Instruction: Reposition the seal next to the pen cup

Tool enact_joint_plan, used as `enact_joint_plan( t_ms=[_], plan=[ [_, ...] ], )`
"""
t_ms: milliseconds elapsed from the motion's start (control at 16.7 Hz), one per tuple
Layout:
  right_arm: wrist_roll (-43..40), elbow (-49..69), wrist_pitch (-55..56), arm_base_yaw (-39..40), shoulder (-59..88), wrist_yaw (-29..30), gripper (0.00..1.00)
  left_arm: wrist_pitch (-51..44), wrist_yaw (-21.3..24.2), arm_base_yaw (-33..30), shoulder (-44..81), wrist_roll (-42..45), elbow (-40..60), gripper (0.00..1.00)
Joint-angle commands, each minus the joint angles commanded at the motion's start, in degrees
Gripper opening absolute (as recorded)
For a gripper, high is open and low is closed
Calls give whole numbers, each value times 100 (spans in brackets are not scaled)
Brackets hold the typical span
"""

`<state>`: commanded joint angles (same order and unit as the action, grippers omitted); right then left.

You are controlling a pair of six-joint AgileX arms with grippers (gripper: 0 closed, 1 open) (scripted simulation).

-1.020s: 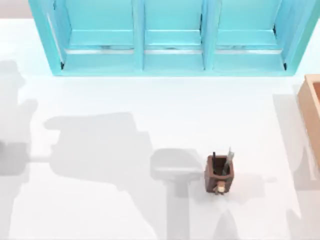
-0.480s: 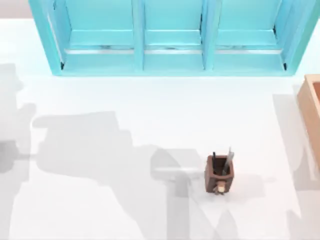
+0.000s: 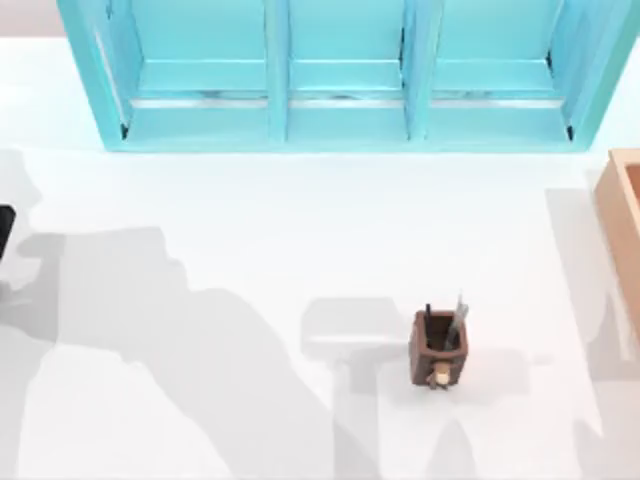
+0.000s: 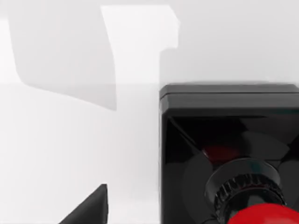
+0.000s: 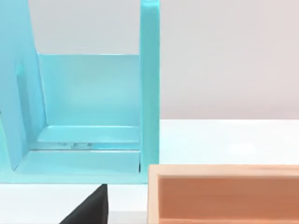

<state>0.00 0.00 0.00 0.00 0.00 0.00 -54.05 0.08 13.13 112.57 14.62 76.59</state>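
Seal: the seal (image 4: 229, 154) fills the lower right of the left wrist view, black blocky base up close with the glossy red knob at the bottom edge. It stands on the white table (image 3: 250, 220), apparently off the left side of what the overhead camera takes in.

Pen cup: the pen cup (image 3: 437, 349) stands upright, lower right of centre in the top view, a dark pen and a grey pen poking out. The bare table all around it leaves room to set something beside it.

Why so: seal and cup are well apart, so I judge the move is not yet made and the left arm is lining up over the seal.

Left gripper: a dark finger tip (image 4: 88, 207) shows at the bottom of the left wrist view, clear of the seal. Whether the fingers are apart or together, I cannot tell.

Left arm: a dark sliver (image 3: 5, 232) at the top view's left edge.

Right gripper: parked, facing the blue cabinet (image 5: 88, 107) and the light-wood box (image 5: 224, 193); its state I cannot tell.
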Motion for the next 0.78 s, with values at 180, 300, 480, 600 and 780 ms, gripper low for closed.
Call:
enact_joint_plan(
  t_ms=[180, 300, 480, 600, 780],
  plan=[
    [0, 0, 0, 0, 0, 0, 100, 0, 0, 0, 0, 0, 0, 100],
    [0, 0, 0, 0, 0, 0, 100, 0, 0, 0, 0, 0, 0, 85],
    [0, 0, 0, 0, 0, 0, 100, 0, 0, 0, 0, 0, 0, 62],
    [0, 0, 0, 0, 0, 0, 100, 0, 0, 0, 0, 0, 0, 47],
    [0, 0, 0, 0, 0, 0, 100, 0, 0, 0, 0, 0, 0, 25]
  ],
)
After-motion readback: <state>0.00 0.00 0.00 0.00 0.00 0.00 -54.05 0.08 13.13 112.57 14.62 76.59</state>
